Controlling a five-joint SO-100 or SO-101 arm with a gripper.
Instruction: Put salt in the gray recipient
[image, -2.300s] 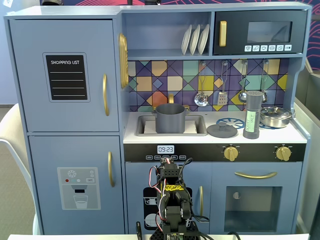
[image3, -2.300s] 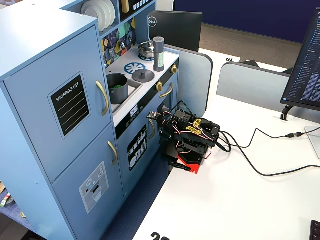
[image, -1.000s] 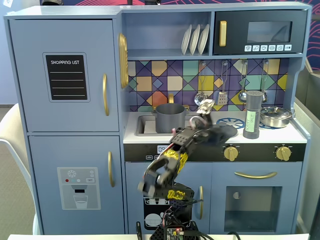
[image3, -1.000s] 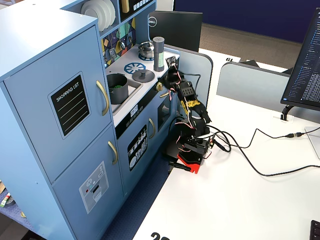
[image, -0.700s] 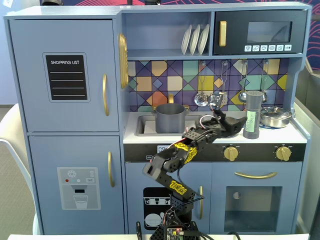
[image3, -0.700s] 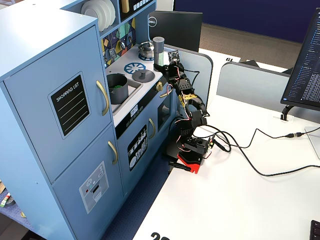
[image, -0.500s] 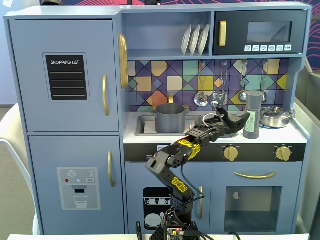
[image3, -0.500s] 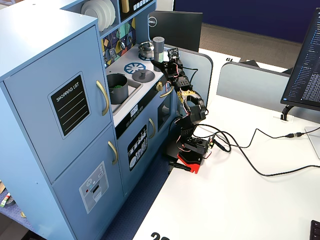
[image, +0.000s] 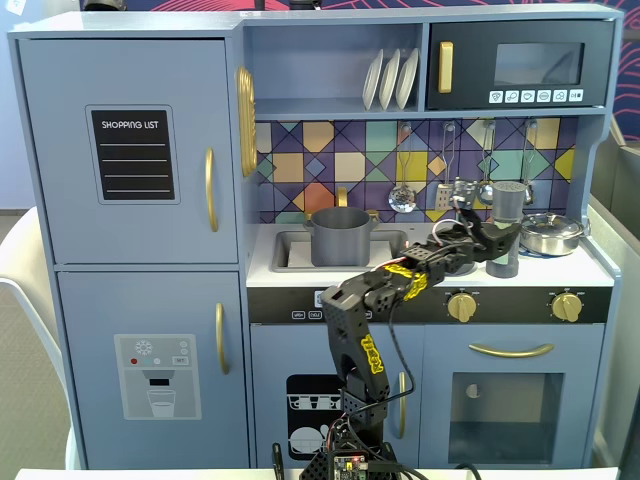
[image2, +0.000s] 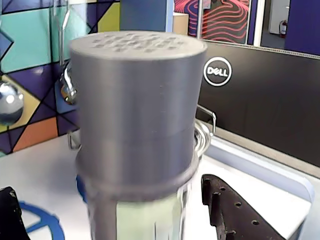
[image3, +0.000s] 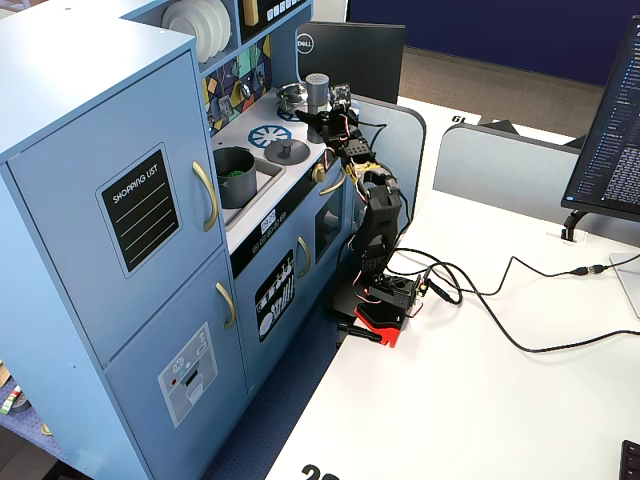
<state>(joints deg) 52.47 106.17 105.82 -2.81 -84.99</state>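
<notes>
Left, in a fixed view: fridge doors (image: 128, 150) with a shopping-list panel. Centre: pot (image: 340, 236), gray, two-handled, stood upright in the sink (image: 293, 252) of the toy kitchen's tabletop (image: 560, 268). Arm (image: 365, 310) rose from its base below and reached up and rightward over the tabletop edge. Lid (image3: 285, 151), flat with a knob, lay on the tabletop between sink and salt in another fixed view. Right: salt (image: 507, 215), upright on the tabletop, well apart from the pot, its lower part hidden behind the hand (image: 500, 238). Hand was spread, one finger (image2: 235, 210) showing to the right of the salt (image2: 137, 125) in the wrist view, another dark part at the lower left edge; contact with the shaker could not be told. Steel pan (image: 551, 232) stood just right of the salt.
</notes>
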